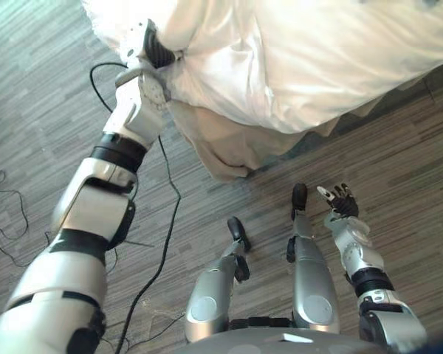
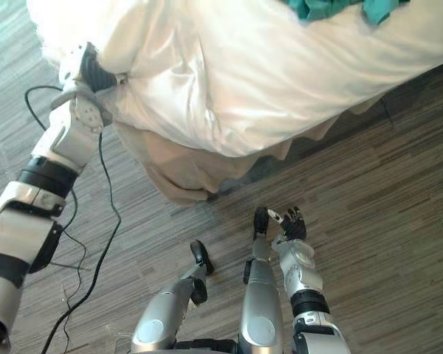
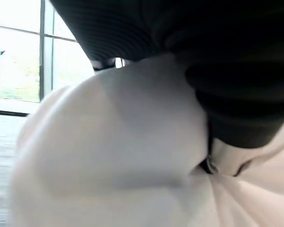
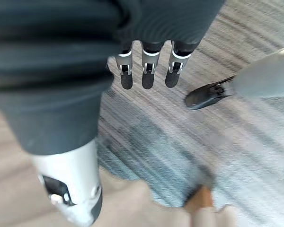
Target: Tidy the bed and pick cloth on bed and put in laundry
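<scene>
1. The left hand point(image 1: 156, 46) sits at 11 o'clock in the head views. Its arm reaches up and away from the lower left, almost straight, and the dark ribbed cover is pressed against the edge of the white duvet point(image 1: 303, 59).
2. The front of that hand is buried in a fold of the duvet, so I cannot tell whether it grips the fabric. In the left wrist view, white fabric bulges right up against the cover.
3. The right hand point(image 1: 340, 200) hangs low at 3 o'clock with the forearm pointing forward. Its fingers point(image 4: 149, 75) are straight, slightly apart and hold nothing. They hover over the wood-grain floor point(image 1: 406, 169).
4. The duvet spreads from 11 to 2 o'clock and spills over the bed's edge. A beige sheet point(image 1: 221, 151) droops from under it toward the floor near the centre.
5. The teal cloth point(image 2: 328, 7) lies on the duvet at 1 o'clock, at the upper edge of the right eye view, well apart from both hands.
</scene>
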{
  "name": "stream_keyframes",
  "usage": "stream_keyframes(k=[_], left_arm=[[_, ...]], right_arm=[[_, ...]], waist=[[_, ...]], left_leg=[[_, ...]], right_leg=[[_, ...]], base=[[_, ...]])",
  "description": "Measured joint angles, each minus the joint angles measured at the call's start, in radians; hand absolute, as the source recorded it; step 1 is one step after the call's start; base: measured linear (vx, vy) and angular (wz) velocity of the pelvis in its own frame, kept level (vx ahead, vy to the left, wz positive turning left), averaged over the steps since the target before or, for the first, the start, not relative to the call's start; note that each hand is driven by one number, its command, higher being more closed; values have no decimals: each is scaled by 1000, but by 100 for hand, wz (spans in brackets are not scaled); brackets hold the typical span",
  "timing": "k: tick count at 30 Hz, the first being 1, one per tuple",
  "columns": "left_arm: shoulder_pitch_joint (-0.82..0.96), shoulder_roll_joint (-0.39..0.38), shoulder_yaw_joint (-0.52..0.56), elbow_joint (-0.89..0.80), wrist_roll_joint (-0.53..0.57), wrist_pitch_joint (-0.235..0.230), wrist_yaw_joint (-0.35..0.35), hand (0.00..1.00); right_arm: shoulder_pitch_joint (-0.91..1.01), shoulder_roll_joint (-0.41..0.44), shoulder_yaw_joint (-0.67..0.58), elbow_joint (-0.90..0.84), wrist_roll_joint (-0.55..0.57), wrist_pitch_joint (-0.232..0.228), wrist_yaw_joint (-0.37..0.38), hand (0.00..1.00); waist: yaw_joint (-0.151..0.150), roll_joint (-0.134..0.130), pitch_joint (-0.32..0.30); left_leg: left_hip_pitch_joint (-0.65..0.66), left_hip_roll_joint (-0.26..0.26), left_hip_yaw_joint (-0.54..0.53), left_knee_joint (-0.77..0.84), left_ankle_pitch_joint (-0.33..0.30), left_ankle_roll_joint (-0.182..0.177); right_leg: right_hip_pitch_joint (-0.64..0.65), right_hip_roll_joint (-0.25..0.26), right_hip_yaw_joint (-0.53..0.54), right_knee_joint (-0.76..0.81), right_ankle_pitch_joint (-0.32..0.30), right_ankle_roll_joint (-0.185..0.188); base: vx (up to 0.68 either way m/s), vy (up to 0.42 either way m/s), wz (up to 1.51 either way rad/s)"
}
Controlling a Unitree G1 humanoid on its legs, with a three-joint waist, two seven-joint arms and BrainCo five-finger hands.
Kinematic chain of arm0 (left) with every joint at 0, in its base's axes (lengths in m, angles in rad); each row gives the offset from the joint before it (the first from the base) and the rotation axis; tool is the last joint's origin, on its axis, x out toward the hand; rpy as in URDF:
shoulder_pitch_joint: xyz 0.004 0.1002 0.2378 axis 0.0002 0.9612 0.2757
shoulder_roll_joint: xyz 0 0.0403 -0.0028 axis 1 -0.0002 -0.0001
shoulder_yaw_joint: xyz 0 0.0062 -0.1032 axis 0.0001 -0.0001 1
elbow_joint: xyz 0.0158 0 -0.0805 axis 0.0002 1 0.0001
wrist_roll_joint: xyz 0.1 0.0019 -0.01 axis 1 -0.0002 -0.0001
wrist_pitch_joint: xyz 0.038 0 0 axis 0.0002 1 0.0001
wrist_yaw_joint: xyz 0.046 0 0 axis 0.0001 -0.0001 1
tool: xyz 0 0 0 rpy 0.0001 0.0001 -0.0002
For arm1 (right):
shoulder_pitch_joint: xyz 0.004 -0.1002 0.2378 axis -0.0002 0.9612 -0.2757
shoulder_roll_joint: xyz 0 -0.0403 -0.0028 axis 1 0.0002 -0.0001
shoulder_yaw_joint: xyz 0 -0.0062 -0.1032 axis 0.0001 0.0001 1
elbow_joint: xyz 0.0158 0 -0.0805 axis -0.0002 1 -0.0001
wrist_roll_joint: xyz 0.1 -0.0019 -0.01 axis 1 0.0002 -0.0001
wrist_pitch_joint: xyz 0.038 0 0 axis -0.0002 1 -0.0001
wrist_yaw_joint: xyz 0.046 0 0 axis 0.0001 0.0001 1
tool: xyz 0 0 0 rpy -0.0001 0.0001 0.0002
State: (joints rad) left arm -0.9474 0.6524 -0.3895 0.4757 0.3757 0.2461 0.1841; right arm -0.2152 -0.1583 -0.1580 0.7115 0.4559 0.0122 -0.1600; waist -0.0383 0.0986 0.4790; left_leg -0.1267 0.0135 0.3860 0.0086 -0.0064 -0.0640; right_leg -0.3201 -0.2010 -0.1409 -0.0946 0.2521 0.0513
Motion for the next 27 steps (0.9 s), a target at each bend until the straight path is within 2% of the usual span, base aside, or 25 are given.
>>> stream_keyframes(k=[1, 3, 4, 5, 6, 7, 9, 13, 15, 18, 20, 24, 25, 27], left_arm=[[34, 2, 11, -13, -10, -15, -6, 100], [228, -2, 85, -71, -53, -80, -15, 100], [262, -7, 99, -77, -59, -92, -14, 100], [345, -28, 135, -92, -82, -124, -15, 0], [434, -79, 176, -94, -82, -150, -17, 0], [459, -99, 188, -91, -82, -155, -19, 0], [625, -224, 243, -30, -80, -185, -17, 0], [800, -365, 336, 134, -41, -176, 37, 0], [917, -458, 392, 281, 11, -141, 66, 0], [1004, -521, 453, 403, 10, -116, 88, 0], [1054, -564, 536, 481, 6, -103, 106, 0], [1088, -575, 634, 504, -32, -101, 104, 0], [1092, -574, 658, 504, -64, -108, 98, 0], [1098, -586, 683, 504, -131, -170, 86, 0]], right_arm=[[9, -1, 0, 12, 0, 0, 0, 0], [48, -9, -8, 58, -5, 1, 1, 0], [54, -9, -12, 62, -14, 2, 4, 0], [68, -8, -27, 72, -37, 3, 18, 0], [92, -8, -32, 91, -59, 4, 36, 0], [100, -7, -32, 98, -67, 4, 41, 0], [164, 0, -34, 144, -82, 2, 60, 0], [225, 29, -65, 195, -86, 0, 85, 0], [258, 44, -72, 232, -87, 1, 110, 0], [270, 67, -84, 262, -88, 1, 130, 0], [286, 88, -95, 267, -88, -8, 152, 0], [301, 109, -108, 268, -87, -36, 157, 0], [308, 116, -107, 268, -87, -47, 156, 0], [317, 117, -108, 268, -82, -77, 148, 0]], waist=[[0, 5, -3], [2, 32, -24], [4, 34, -29], [4, 37, -43], [8, 34, -76], [11, 34, -88], [32, 31, -176], [40, 18, -271], [53, 3, -304], [60, -11, -313], [60, -23, -320], [64, -44, -334], [64, -51, -338], [61, -54, -354]], left_leg=[[6, 0, -11, -1, 0, 0], [43, 11, -42, -7, -21, 21], [48, 12, -45, -7, -25, 21], [62, 14, -60, -7, -29, 21], [77, 18, -72, -7, -35, 21], [84, 20, -75, -6, -38, 20], [136, 41, -95, -6, -65, 9], [199, 73, -121, -10, -91, -10], [239, 91, -125, -13, -103, -21], [265, 97, -132, -13, -108, -27], [294, 105, -146, -14, -113, -29], [327, 106, -144, -10, -123, -28], [336, 103, -143, -9, -124, -28], [339, 104, -144, -8, -124, -28]], right_leg=[[11, -1, -10, 0, -3, 1], [64, 6, -44, -1, -17, 9], [71, 11, -49, -1, -17, 10], [94, 10, -65, -1, -22, 10], [115, 12, -77, -2, -31, 11], [125, 14, -81, -2, -37, 13], [190, 34, -96, -7, -69, 17], [264, 64, -130, -8, -111, 19], [301, 80, -148, -8, -127, 17], [332, 89, -159, -8, -128, 17], [370, 90, -185, -9, -129, 18], [408, 87, -199, -9, -141, 25], [418, 84, -204, -9, -151, 21], [423, 84, -205, -9, -151, 21]], base=[[30, 4, 33], [41, 4, 32], [46, 2, 23], [37, -1, 25], [55, -4, 25], [74, -10, 13], [107, -24, 5], [163, -38, 12], [146, -22, 11], [110, 8, 12], [31, 7, 19], [-51, 0, -1], [-62, -7, -3], [-55, -6, -1]])
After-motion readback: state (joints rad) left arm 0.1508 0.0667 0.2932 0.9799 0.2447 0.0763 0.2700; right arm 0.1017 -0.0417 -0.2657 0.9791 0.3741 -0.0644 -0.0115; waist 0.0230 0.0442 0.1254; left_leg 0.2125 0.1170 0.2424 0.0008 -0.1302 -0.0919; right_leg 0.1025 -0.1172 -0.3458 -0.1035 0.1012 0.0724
